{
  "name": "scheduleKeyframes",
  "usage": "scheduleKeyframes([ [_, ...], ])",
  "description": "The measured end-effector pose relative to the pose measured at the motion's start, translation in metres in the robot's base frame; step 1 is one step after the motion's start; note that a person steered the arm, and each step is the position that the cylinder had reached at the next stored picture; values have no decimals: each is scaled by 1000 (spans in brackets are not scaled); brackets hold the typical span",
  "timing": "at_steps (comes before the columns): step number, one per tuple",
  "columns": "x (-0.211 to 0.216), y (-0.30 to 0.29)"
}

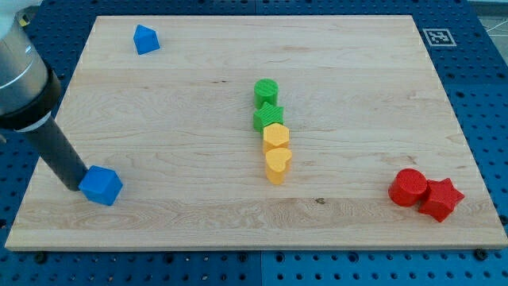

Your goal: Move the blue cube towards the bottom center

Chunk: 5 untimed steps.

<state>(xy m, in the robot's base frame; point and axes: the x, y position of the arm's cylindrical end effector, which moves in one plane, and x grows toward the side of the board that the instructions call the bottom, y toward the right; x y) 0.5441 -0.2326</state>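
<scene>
The blue cube (101, 185) lies near the board's bottom left corner. My tip (71, 183) is at the lower end of the dark rod, touching the cube's left side. The rod slants up to the view's left edge. A second blue block (145, 39), triangular, sits near the board's top left.
A column in the board's middle holds a green cylinder (267, 91), a green star (268, 117), a yellow hexagon-like block (275, 136) and a yellow heart (278, 164). A red cylinder (408, 187) and a red star (440, 199) sit at the bottom right. The wooden board (238, 222) lies on a blue pegboard.
</scene>
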Motion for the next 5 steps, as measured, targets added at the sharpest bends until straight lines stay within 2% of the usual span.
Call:
scheduleKeyframes([
  [1, 0, 1],
  [3, 8, 70],
  [5, 20, 66],
])
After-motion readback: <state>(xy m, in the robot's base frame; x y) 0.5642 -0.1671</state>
